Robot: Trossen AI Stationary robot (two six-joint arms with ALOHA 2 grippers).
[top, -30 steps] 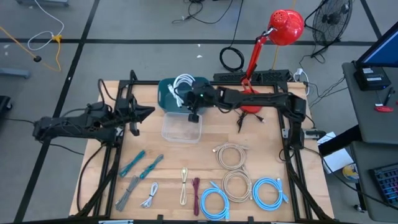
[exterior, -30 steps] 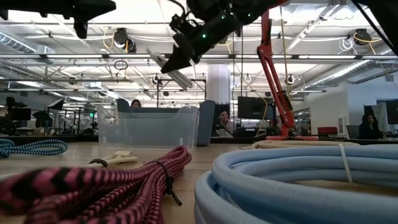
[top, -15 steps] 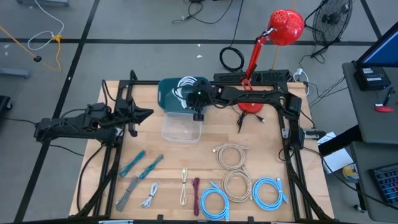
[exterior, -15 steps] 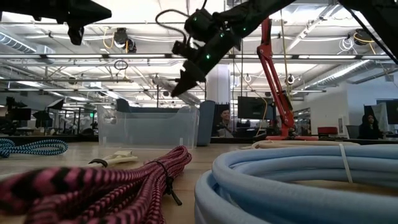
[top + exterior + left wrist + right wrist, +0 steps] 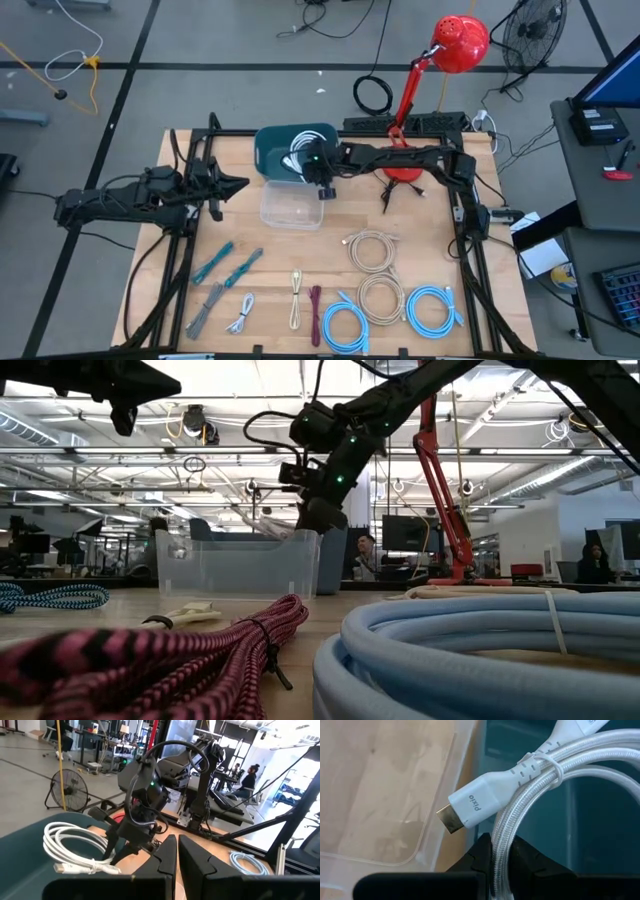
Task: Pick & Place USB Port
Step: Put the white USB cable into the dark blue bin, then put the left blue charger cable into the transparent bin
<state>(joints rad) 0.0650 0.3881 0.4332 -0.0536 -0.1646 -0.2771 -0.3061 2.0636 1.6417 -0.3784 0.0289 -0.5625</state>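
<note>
White braided cable, light and floppy, lies coiled in the teal bin, best held at its tied bundle. The right gripper pinches its strands; the left gripper waits closed.

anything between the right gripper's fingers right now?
Yes. The right wrist view shows the white cable pinched between the right gripper fingers, over the teal bin beside the clear bin.
</note>
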